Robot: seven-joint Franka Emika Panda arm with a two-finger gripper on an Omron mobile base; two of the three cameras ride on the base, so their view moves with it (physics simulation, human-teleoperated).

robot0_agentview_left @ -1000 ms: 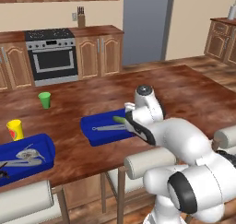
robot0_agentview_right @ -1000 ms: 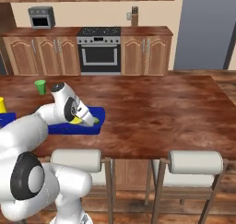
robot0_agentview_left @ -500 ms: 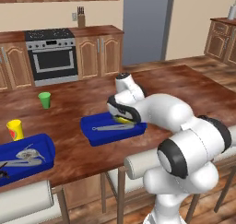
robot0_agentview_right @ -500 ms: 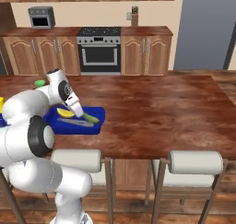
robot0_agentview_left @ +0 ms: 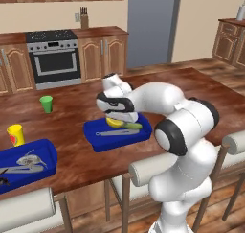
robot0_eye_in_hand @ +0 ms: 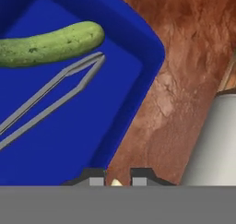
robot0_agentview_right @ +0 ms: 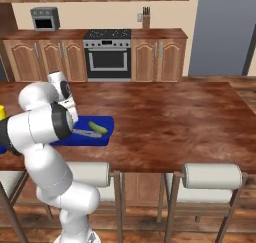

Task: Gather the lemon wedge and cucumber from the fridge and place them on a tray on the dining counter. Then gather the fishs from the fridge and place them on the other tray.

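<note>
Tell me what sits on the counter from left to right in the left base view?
Yellow plastic cup → blue tray holding silver fish → green plastic cup → blue tray holding the green cucumber.

- Your gripper (robot0_eye_in_hand: 116,182) sits low over the near rim of the blue tray (robot0_agentview_left: 98,139), at the middle of the left base view, jaws closed on a yellow lemon wedge (robot0_agentview_left: 115,122).
- Inside that tray, a cucumber (robot0_eye_in_hand: 50,45) and metal tongs (robot0_eye_in_hand: 50,91) take up the hand view's upper left; bare blue floor lies below them.
- In the left base view, a green cup (robot0_agentview_left: 46,104) and yellow cup (robot0_agentview_left: 16,134) stand well left.
- The counter (robot0_agentview_right: 170,117) right of the tray is open wood.
</note>
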